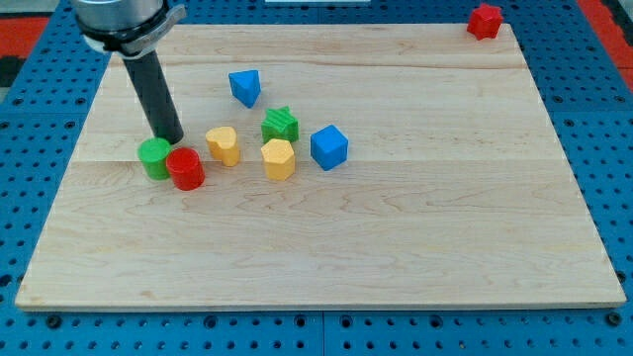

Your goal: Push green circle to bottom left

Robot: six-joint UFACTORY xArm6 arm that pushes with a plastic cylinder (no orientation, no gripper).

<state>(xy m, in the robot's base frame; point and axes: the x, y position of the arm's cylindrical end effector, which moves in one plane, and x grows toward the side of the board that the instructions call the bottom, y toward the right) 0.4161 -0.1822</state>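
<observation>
While the rod stands over the bench (415, 237), my tip (171, 138) sits just above the green circle (153, 157), touching or nearly so, at the view's left. This arm carries no hand, only the rod. A red cylinder (185, 168) touches the green circle's right side. Further right lie a yellow heart (224, 144), yellow hexagon (278, 158), green star (280, 124), blue cube (328, 147) and blue triangle (245, 86). A red block (485, 21) sits well apart at the top right.

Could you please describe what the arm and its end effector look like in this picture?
Only the arm's lower end shows: a round metallic grey collar at the view's top left, from which a straight, smooth dark rod descends to my tip. No cables or markings are visible.
</observation>
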